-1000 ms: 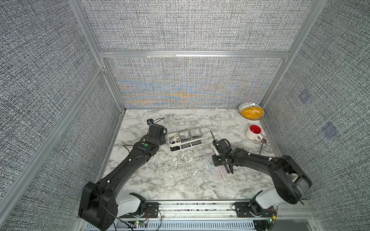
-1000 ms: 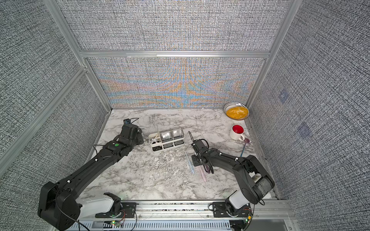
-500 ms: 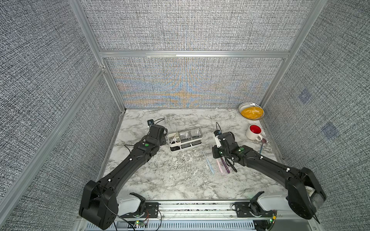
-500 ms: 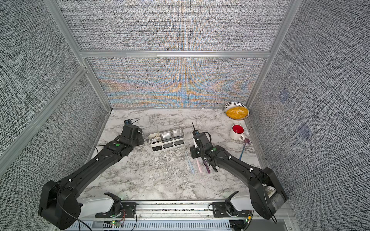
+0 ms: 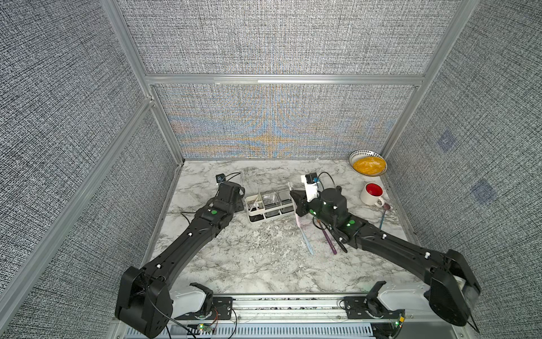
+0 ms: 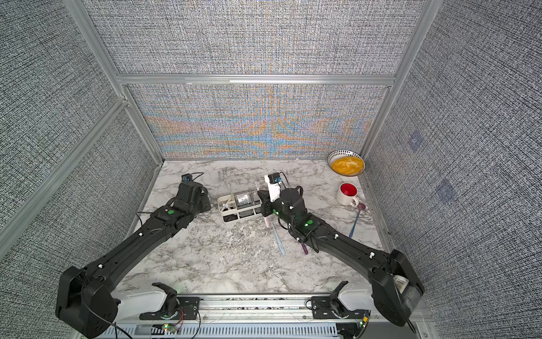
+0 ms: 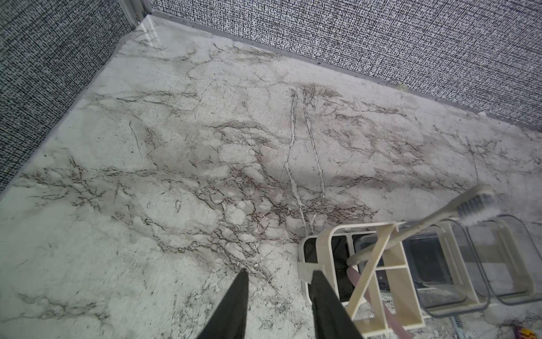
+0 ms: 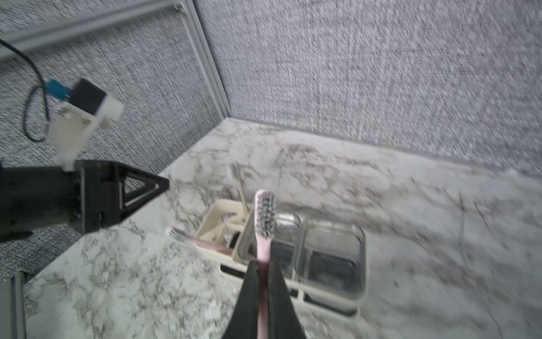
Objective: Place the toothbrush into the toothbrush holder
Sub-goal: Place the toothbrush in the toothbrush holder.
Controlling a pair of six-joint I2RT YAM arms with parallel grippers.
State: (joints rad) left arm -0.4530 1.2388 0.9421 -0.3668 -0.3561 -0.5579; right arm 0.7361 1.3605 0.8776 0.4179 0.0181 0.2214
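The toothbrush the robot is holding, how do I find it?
On the marble table, find the white toothbrush holder. Just beside it, the right gripper is shut on a pink toothbrush, bristles up: the only brush a gripper holds.

Shows a white marble-look bench veined grey-brown. Lists a cream-white plastic frame toothbrush holder, a pale pink plastic toothbrush with dark grey bristles, a black right claw. Adds a white ceramic mug, red inside; a round bowl, yellow-orange inside, black-and-white striped rim; a light blue toothbrush; a purple toothbrush.
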